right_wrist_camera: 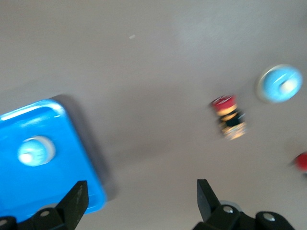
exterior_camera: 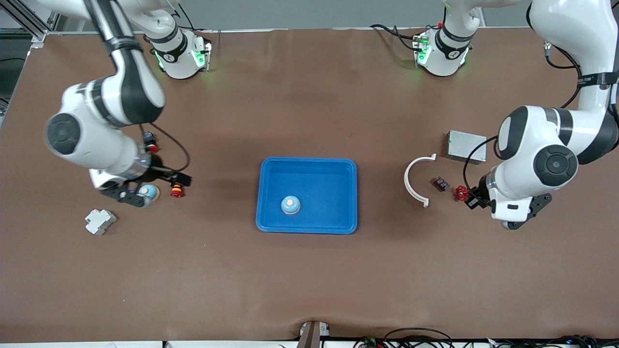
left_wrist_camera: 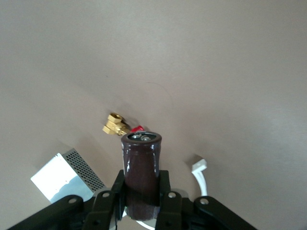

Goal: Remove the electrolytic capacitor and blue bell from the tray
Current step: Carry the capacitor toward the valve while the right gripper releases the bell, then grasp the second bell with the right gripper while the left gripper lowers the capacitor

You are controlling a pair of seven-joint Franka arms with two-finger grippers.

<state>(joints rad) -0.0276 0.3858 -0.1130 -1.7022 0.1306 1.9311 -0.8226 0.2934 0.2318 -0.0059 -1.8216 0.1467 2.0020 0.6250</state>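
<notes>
A dark brown capacitor (left_wrist_camera: 140, 165) stands upright between the fingers of my left gripper (left_wrist_camera: 140, 191), which is shut on it. In the front view that gripper (exterior_camera: 476, 199) hangs over the table at the left arm's end, beside a red-handled brass valve (exterior_camera: 461, 193). One light blue bell (exterior_camera: 290, 205) sits in the blue tray (exterior_camera: 271, 169). A second bell (exterior_camera: 149, 192) rests on the table at the right arm's end. My right gripper (exterior_camera: 126, 195) is up beside that bell, open and empty (right_wrist_camera: 141, 189). The right wrist view shows both bells (right_wrist_camera: 279, 84) (right_wrist_camera: 36, 151).
A red push button (exterior_camera: 177, 190) lies by the second bell, and a white breaker block (exterior_camera: 100, 221) sits nearer the front camera. At the left arm's end are a white curved bracket (exterior_camera: 415, 181), a small dark part (exterior_camera: 440, 183) and a perforated metal box (exterior_camera: 466, 146).
</notes>
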